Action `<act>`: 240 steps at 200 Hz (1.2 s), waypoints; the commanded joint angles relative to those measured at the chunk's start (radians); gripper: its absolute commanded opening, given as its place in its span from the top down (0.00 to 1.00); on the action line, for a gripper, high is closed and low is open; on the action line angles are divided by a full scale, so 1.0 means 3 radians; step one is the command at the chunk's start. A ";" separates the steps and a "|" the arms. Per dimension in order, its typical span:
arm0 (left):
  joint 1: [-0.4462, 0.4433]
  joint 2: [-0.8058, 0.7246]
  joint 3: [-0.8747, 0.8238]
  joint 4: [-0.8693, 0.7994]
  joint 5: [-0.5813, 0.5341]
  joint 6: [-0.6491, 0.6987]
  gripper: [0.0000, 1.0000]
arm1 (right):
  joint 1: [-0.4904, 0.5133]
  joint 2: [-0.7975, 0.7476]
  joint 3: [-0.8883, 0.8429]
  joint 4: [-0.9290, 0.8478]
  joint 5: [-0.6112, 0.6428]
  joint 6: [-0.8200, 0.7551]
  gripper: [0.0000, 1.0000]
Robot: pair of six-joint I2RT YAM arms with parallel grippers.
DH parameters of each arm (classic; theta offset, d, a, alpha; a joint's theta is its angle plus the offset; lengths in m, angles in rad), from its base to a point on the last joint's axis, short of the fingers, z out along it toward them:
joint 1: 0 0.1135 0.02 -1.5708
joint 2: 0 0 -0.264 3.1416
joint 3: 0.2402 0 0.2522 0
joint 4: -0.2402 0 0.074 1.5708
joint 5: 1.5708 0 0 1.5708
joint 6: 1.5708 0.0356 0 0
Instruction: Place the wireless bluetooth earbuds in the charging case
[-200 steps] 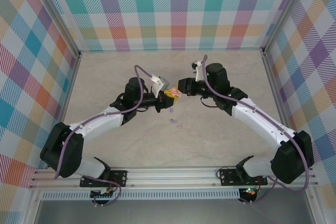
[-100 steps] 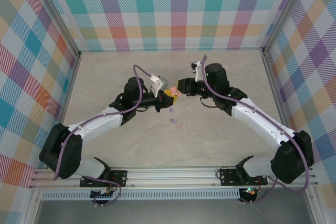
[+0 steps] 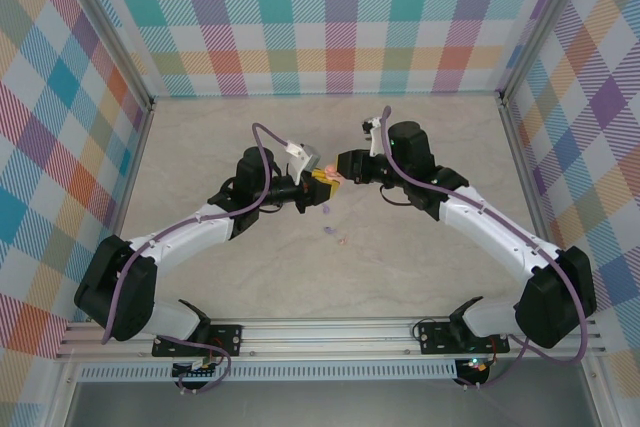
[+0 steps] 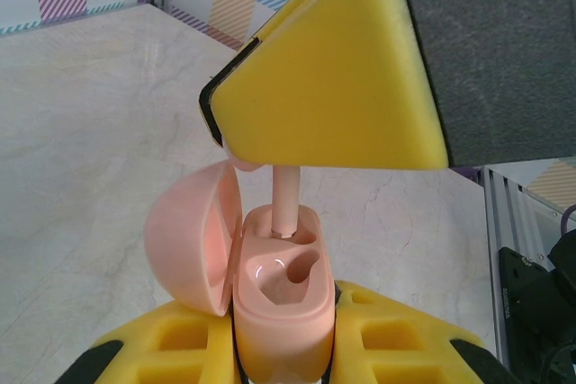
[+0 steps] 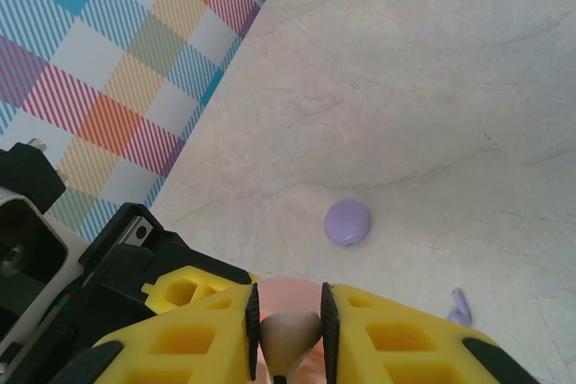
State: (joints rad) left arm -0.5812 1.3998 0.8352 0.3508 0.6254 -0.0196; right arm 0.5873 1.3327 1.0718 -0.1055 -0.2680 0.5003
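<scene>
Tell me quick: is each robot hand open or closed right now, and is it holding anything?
Left hand: closed on the open pink case.
Right hand: closed on a pale earbud.

Round purple disc (image 5: 347,222) on pale marbled tabletop (image 5: 432,87), pastel plaid walls (image 3: 340,17) all around.

Pale marbled table (image 3: 200,147), round purple disc (image 5: 346,222), purple earbud (image 5: 459,308) nearby, pink earbud (image 3: 341,241) just beside it
</scene>
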 commanded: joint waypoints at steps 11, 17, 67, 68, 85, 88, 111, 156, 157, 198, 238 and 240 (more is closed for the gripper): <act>-0.0042 -0.0079 0.0113 0.0188 -0.0039 -0.0064 0.84 | 0.0032 0.0027 0.0022 0.0043 0.0039 -0.0097 0.72; -0.0040 -0.0074 0.0110 0.0191 -0.0038 -0.0068 0.84 | 0.0032 0.0027 0.0017 0.0043 0.0039 -0.0098 0.72; -0.0040 -0.0069 0.0125 0.0200 -0.0055 -0.0083 0.84 | 0.0044 0.0052 -0.0003 0.0030 0.0065 -0.0099 0.72; -0.0041 -0.0069 0.0125 0.0200 -0.0055 -0.0083 0.84 | 0.0043 0.0052 -0.0003 0.0029 0.0065 -0.0101 0.72; -0.0041 -0.0062 0.0125 0.0206 -0.0048 -0.0078 0.84 | 0.0046 0.0070 0.0002 0.0024 0.0066 -0.0100 0.72; -0.0042 -0.0061 0.0125 0.0205 -0.0049 -0.0078 0.84 | 0.0047 0.0072 0.0002 0.0022 0.0068 -0.0098 0.72; -0.0039 -0.0079 0.0112 0.0206 -0.0075 -0.0075 0.84 | 0.0062 0.0083 0.0010 0.0009 0.0085 -0.0102 0.72; -0.0042 -0.0101 0.0091 0.0222 -0.0156 -0.0076 0.84 | 0.0087 0.0073 0.0011 -0.0035 0.0136 -0.0108 0.72; -0.0042 -0.0101 0.0090 0.0222 -0.0157 -0.0077 0.84 | 0.0087 0.0073 0.0011 -0.0036 0.0139 -0.0108 0.72; -0.0038 -0.0121 0.0065 0.0247 -0.0193 -0.0071 0.84 | 0.0107 0.0073 0.0032 -0.0087 0.0182 -0.0127 0.71; -0.0042 -0.0144 0.0043 0.0242 -0.0201 -0.0047 0.84 | 0.0118 0.0068 0.0053 -0.0132 0.0234 -0.0134 0.69; -0.0042 -0.0144 0.0043 0.0242 -0.0195 -0.0048 0.84 | 0.0118 0.0068 0.0053 -0.0136 0.0234 -0.0134 0.69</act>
State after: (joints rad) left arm -0.5816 1.3952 0.8360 0.3725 0.5659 -0.0372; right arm 0.6125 1.3468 1.0718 -0.1287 -0.2150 0.4812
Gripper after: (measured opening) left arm 0.217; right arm 0.305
